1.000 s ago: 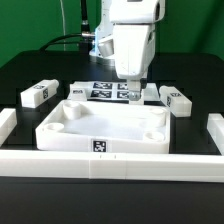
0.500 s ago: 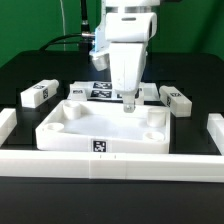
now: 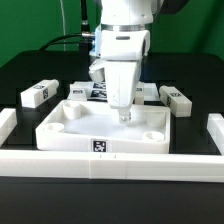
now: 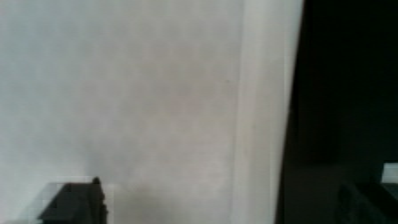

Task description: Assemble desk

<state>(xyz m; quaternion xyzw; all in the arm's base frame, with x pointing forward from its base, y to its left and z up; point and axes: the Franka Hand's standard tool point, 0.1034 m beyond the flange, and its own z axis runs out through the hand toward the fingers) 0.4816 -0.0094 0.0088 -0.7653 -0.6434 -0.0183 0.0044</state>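
The desk top [image 3: 70,128], a white rimmed tray with corner sockets and a tag on its front wall, lies in the middle of the table. Four white block legs lie behind it: one at the far left [image 3: 37,94], one near the top's back left corner [image 3: 78,92], and two on the right [image 3: 148,93] [image 3: 176,99]. My gripper [image 3: 123,115] straddles the tray's back wall, right of its centre. In the wrist view my gripper [image 4: 231,205] is open and empty, dark fingers [image 4: 75,200] wide apart, over the white top [image 4: 125,100] and its rim.
The marker board [image 3: 105,91] lies behind the desk top, partly hidden by the arm. White border rails run along the front [image 3: 110,165], the exterior view's left [image 3: 5,125] and right [image 3: 215,130]. Cables hang at the back.
My gripper has come forward and down, from over the marker board and the tray's back rim to astride the tray's back wall. The parts have not moved.
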